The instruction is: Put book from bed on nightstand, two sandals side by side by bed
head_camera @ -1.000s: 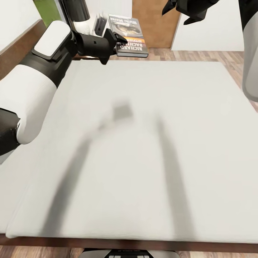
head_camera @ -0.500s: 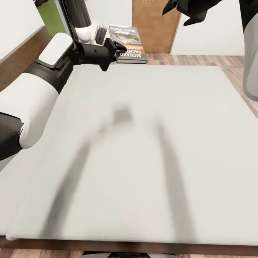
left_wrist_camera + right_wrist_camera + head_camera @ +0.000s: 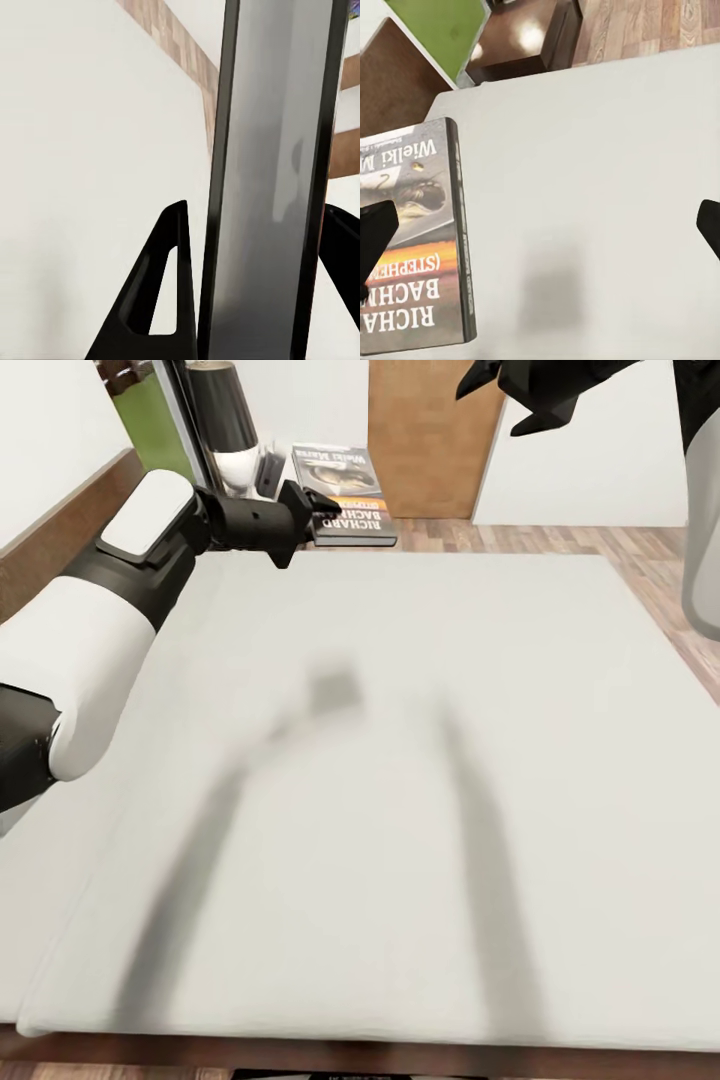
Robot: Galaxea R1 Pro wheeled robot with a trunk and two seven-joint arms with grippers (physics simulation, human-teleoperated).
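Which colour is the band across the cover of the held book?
Orange, on the dark paperback book, clearest in the right wrist view.

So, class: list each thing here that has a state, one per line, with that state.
Book: held flat, lifted off the bed.
Left end effector: shut on the book's edge.
Right end effector: open, holding nothing.
Bed: mattress bare.
Door: closed.
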